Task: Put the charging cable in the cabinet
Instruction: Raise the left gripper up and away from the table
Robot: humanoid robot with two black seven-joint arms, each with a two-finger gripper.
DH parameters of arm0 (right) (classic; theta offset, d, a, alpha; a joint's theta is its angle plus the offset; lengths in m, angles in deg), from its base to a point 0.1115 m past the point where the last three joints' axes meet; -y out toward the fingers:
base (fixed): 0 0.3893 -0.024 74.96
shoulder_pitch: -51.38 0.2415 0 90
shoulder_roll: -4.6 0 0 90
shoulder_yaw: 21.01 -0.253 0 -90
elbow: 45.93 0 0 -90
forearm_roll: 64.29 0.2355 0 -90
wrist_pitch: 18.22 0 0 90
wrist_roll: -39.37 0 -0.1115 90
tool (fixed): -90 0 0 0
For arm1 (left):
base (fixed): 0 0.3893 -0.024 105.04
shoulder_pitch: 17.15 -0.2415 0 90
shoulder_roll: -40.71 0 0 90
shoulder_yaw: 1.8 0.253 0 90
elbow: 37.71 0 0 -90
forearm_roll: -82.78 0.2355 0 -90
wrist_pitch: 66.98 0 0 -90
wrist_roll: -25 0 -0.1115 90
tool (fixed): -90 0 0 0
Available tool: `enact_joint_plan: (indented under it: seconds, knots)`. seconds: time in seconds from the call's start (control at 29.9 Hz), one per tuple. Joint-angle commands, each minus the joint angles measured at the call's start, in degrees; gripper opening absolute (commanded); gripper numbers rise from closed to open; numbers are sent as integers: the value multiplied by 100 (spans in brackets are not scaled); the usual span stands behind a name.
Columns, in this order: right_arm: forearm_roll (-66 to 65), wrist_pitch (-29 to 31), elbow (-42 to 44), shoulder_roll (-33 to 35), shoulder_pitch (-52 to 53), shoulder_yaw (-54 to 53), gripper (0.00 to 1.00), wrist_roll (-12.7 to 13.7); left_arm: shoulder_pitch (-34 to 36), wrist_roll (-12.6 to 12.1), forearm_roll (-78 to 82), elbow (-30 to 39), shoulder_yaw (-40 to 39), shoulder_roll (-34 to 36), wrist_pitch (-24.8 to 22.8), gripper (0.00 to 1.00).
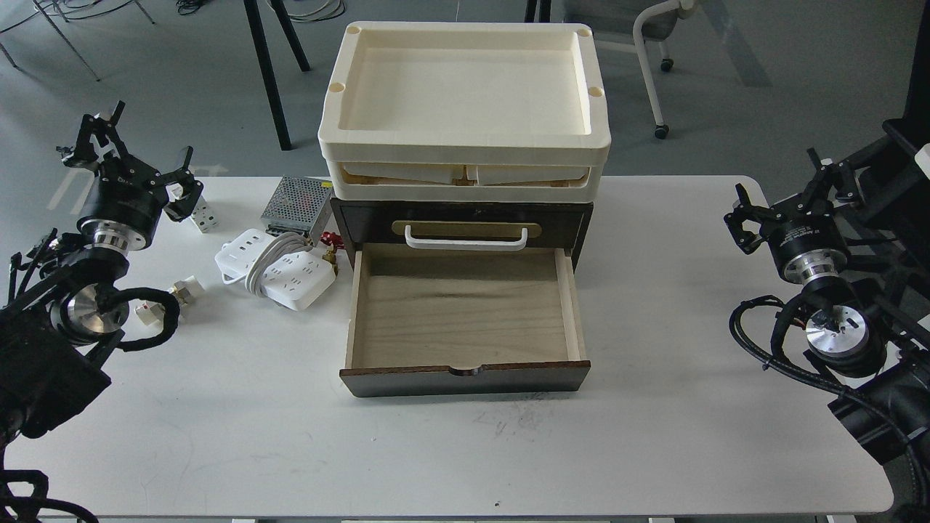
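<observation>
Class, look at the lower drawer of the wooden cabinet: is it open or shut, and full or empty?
Open and empty. The lower drawer is pulled out of the cabinet toward the camera, and its light wood floor is bare.

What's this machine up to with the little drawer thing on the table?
Nothing is being handled right now. The cabinet has its lower drawer pulled out and empty. The charging cable, a white power strip wrapped in its cord, lies on the table just left of the drawer. The left end effector and right end effector both hang open at the sides, holding nothing.
</observation>
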Motion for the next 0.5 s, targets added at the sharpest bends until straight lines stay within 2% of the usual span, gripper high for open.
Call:
enact_joint_plan:
  seconds: [0.0,0.23,0.47]
  knots:
    - [9,1,-21,0,-17,1,100,-1,-87,-10,19,-15,35,-2,0,100]
    - [1,1,-21,0,-17,1,100,-18,-70,-1,2,55,-140,147,0,100]
    - [1,-8,-38,-9,-26,10,100,-36,202,-115,247,555,-88,1332,0,100]
